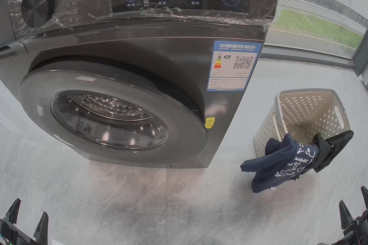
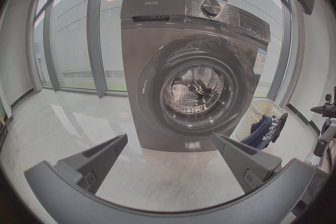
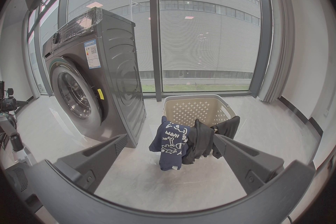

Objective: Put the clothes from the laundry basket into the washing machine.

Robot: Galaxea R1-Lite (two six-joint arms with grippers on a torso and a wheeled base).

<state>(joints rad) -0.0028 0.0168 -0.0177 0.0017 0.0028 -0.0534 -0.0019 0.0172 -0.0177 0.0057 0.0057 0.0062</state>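
1. Left gripper (image 2: pixel 169 146) and right gripper (image 3: pixel 168 147) are both empty, jaws spread wide.
2. A navy T-shirt (image 1: pixel 283 165) and a black garment (image 1: pixel 337 144) drape over the laundry basket's (image 1: pixel 306 111) front rim, beside the washing machine (image 1: pixel 161 46).
3. Its round door (image 1: pixel 109 121) looks shut, so likely nothing is loaded yet. Opening it comes first, then grasping the shirt.

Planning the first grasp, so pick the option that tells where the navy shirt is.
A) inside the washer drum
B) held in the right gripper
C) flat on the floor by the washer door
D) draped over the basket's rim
D: the navy shirt hangs over the rim of the basket, beside a black garment.
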